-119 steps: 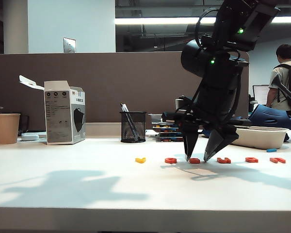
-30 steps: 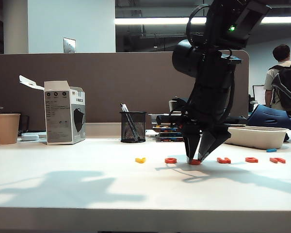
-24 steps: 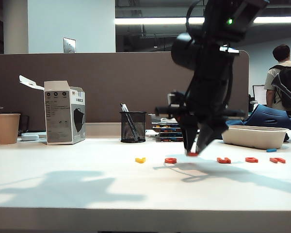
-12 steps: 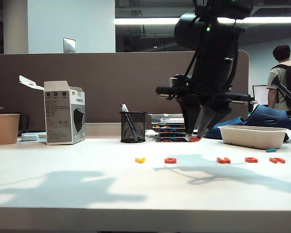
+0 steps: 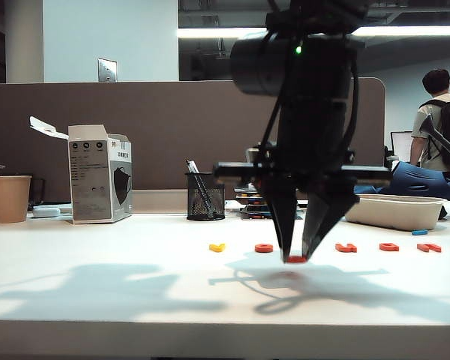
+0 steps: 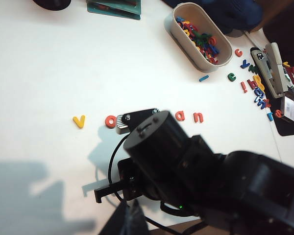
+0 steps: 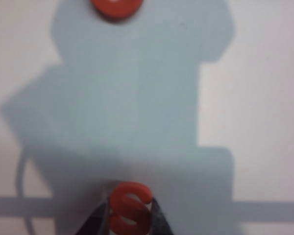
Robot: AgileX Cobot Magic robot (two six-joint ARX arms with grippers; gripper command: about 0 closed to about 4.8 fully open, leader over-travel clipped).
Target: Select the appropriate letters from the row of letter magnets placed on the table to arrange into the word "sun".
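Right wrist view shows the right gripper [image 7: 130,220] pinched on the red S [image 7: 130,208], now carried out of the row of letters [image 5: 345,247] toward the front and hanging just above the counter [image 5: 97,292]. So "sun" gets its first letter. Left gripper is shut and empty.
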